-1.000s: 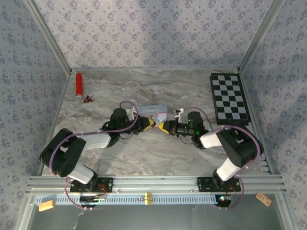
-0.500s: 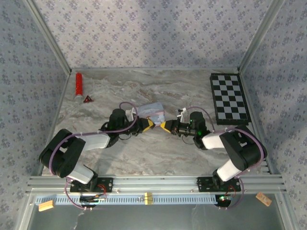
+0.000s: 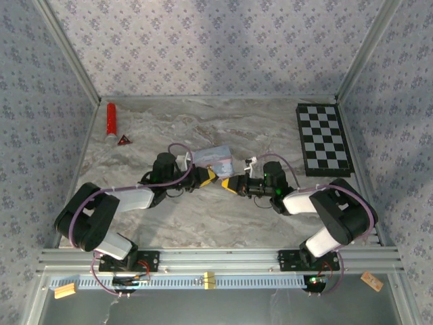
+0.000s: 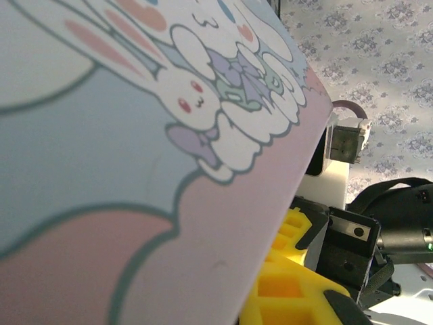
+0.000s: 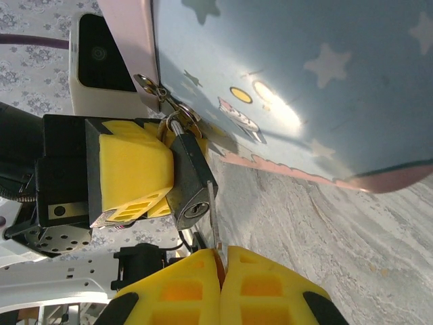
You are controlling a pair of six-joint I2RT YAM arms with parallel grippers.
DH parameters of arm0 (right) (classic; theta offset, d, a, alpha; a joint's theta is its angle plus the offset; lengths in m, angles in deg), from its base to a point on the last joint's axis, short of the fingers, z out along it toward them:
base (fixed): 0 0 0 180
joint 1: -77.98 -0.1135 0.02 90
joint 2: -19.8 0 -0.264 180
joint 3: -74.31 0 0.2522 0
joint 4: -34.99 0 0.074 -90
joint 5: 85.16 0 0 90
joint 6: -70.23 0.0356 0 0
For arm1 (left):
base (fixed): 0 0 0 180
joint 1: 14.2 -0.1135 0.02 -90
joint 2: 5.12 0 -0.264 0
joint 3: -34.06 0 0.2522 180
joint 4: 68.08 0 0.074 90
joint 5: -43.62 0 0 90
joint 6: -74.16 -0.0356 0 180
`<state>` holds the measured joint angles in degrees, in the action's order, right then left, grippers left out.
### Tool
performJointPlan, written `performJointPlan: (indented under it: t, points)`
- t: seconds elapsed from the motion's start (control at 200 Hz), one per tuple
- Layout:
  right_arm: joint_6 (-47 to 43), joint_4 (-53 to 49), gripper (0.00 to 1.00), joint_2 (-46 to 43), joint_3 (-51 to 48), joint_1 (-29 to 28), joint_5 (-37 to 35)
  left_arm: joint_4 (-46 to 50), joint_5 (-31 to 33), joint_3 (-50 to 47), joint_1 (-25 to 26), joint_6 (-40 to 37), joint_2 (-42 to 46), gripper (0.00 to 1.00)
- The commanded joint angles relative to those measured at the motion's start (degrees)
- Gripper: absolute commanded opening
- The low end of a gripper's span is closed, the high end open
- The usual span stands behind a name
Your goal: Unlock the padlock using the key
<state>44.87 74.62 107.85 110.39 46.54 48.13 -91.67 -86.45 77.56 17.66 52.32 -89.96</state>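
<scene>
No word, number or brand can be read. The pastel tin (image 4: 135, 169) carries printed cartoon rabbits on one face and pale stars on another, without lettering. Any stamp on the padlock (image 5: 193, 189) is too small to tell. The red triangle (image 3: 123, 140) by the left edge of the table (image 3: 223, 223) is too small to read.

Padlock (image 5: 191, 177): small dark-metal block with a silver shackle, tilted, keyway face toward the right wrist camera. The shackle looks seated and is hooked through the ring on the tin (image 5: 284, 81). The body is pinched in the left gripper (image 3: 208, 175). Key (image 5: 214, 220): thin metal sliver clamped in the right gripper (image 5: 221, 263). Its blade runs along the padlock's right edge, touching it. The tip is not in the keyway.
</scene>
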Motion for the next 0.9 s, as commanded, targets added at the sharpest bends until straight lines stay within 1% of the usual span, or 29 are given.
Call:
performJointPlan:
  t: [0.0,0.24,0.405,0.53,0.675,0.895]
  points:
    - [-0.66,2.22,0.0,-0.75,0.04,-0.89,1.53,-2.22,-3.43,2.78,-0.3,-1.31,2.04,0.0]
    - [-1.4,2.86,0.0,-1.47,-1.22,-2.22,1.44,-2.57,-4.82,2.78,-1.26,-0.94,1.55,0.0]
    - [-2.88,0.92,0.0,-2.93,-1.5,-2.65,0.97,-1.84,-6.04,2.35,-1.48,-1.35,2.07,0.0]
    - [-2.4,1.36,0.0,-2.86,-0.65,-2.7,1.31,0.96,-6.91,2.53,-1.47,-2.61,3.29,0.0]
    - [-3.2,0.04,0.0,-2.88,0.24,-3.19,1.73,1.44,-7.73,2.35,-1.49,-2.86,3.86,0.0]
    - [-2.78,1.63,0.0,-2.27,-0.69,-3.73,1.8,1.57,-7.87,2.25,-1.54,-2.79,4.19,0.0]
